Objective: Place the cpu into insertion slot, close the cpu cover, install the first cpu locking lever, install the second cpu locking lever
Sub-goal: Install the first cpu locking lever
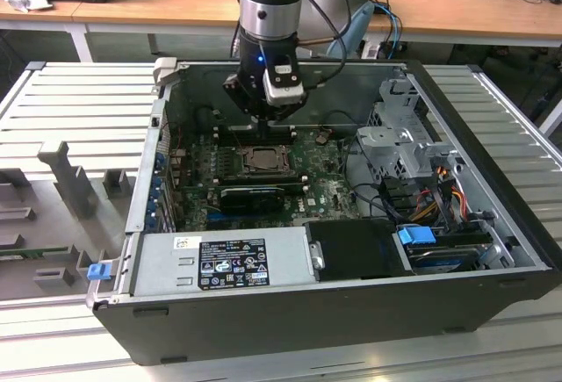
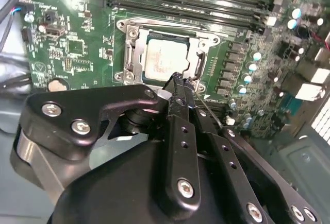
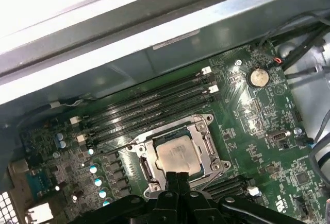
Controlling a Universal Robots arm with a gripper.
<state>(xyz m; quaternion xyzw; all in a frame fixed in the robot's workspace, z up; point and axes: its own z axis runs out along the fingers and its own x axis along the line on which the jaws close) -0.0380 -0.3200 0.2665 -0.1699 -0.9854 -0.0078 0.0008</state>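
The cpu [image 2: 164,59] [image 3: 178,153] lies flat in the insertion slot [image 1: 262,159] on the green board, its pale silver top showing. The cpu cover [image 2: 135,34] [image 3: 205,134], a metal frame, lies down around the chip in both wrist views. My gripper [image 2: 178,81] [image 3: 176,178] [image 1: 263,124] hangs just over the socket's edge. Its black fingers are pressed together, shut, with nothing visible between them. A thin metal rod [image 2: 207,102] runs along the socket side right by the fingertips.
Long black memory slots [image 3: 149,105] flank the socket on the side toward the case wall. A black card [image 1: 250,196] lies on the socket's other side. The power supply [image 1: 224,263], drive cage [image 1: 399,136] and cables [image 1: 421,202] fill the rest of the case.
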